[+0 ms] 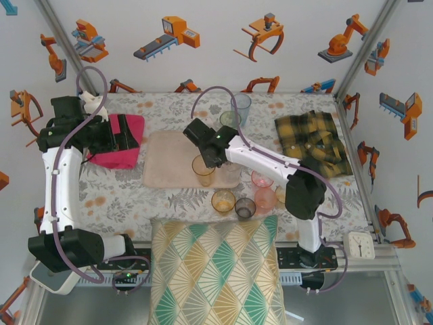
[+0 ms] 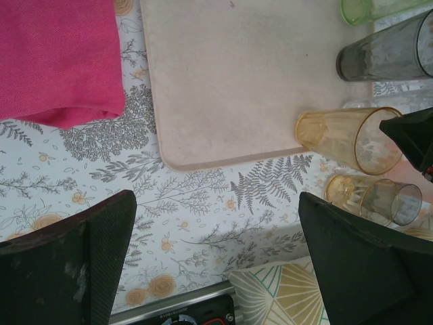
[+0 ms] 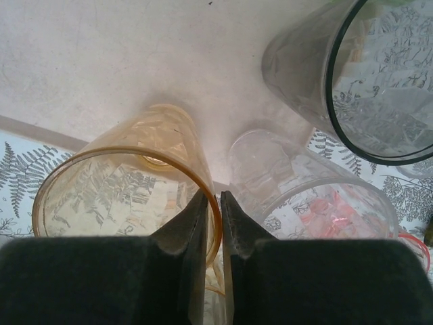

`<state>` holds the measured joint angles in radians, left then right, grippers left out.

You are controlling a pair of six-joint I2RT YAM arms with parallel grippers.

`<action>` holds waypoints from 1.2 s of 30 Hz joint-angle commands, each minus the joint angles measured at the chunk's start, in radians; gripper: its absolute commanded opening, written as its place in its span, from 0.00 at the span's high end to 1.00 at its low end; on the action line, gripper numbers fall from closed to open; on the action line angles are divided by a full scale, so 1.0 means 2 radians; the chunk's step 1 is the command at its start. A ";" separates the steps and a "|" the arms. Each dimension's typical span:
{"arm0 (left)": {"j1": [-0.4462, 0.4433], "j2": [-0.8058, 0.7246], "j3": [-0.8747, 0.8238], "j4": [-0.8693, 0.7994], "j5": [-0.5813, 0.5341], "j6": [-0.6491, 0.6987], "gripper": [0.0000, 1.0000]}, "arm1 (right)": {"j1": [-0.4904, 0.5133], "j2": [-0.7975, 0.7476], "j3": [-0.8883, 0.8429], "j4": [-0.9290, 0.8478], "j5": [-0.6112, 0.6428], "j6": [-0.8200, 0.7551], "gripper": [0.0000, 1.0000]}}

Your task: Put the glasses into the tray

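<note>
**Right gripper at the rim of a tumbler near the tray's edge**

Right gripper (image 3: 213, 198) hangs over the tall amber tumbler (image 3: 128, 183), its jaws drawn almost together with only a thin slit between them. The tumbler's rim runs into that slit, one finger inside the glass and one outside. Whether the pads are pressing on the wall cannot be told. The tumbler stands upright with its base on the tray (image 3: 101, 54), right of the middle and close to the low near rim. A clear tumbler (image 3: 298, 196) stands just beside it, and a tall grey tumbler (image 3: 352, 74) is near behind.

Left gripper (image 2: 216, 271) hovers wide open over the table (image 2: 189, 203) near the pink cloth (image 2: 57, 57), holding nothing.

The danger seems to lie in the withdrawal. If the gripper lifts before the jaws have parted enough, the inner finger could catch the rim. That would tip the amber tumbler over the tray's edge. The outer finger sits in the narrow space between the two glasses, so a wider opening or a sideways drift could push the clear tumbler over. A straight rise looks safest.
</note>
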<state>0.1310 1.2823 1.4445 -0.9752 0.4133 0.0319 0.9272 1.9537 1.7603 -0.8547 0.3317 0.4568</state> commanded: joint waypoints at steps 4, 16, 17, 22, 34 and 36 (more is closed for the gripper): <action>0.001 -0.010 -0.003 0.004 0.011 -0.008 0.03 | 0.004 -0.015 0.004 -0.008 0.005 0.006 0.78; 0.001 -0.010 -0.003 0.004 0.011 -0.008 0.03 | 0.003 -0.012 0.043 -0.023 0.012 -0.004 0.76; 0.002 -0.009 -0.003 0.005 0.011 -0.007 0.03 | 0.004 -0.011 0.047 -0.026 0.013 -0.004 0.75; 0.002 -0.011 -0.003 0.004 0.010 -0.007 0.03 | 0.004 -0.011 0.064 -0.034 0.016 -0.006 0.74; 0.004 -0.015 -0.008 0.004 0.012 -0.007 0.03 | 0.004 -0.018 0.125 -0.078 0.045 -0.016 0.73; 0.004 -0.015 -0.007 0.004 0.011 -0.007 0.03 | 0.004 -0.020 0.133 -0.081 0.053 -0.022 0.72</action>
<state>0.1318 1.2812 1.4422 -0.9726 0.4168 0.0288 0.9276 1.9518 1.9865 -0.9741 0.3908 0.4358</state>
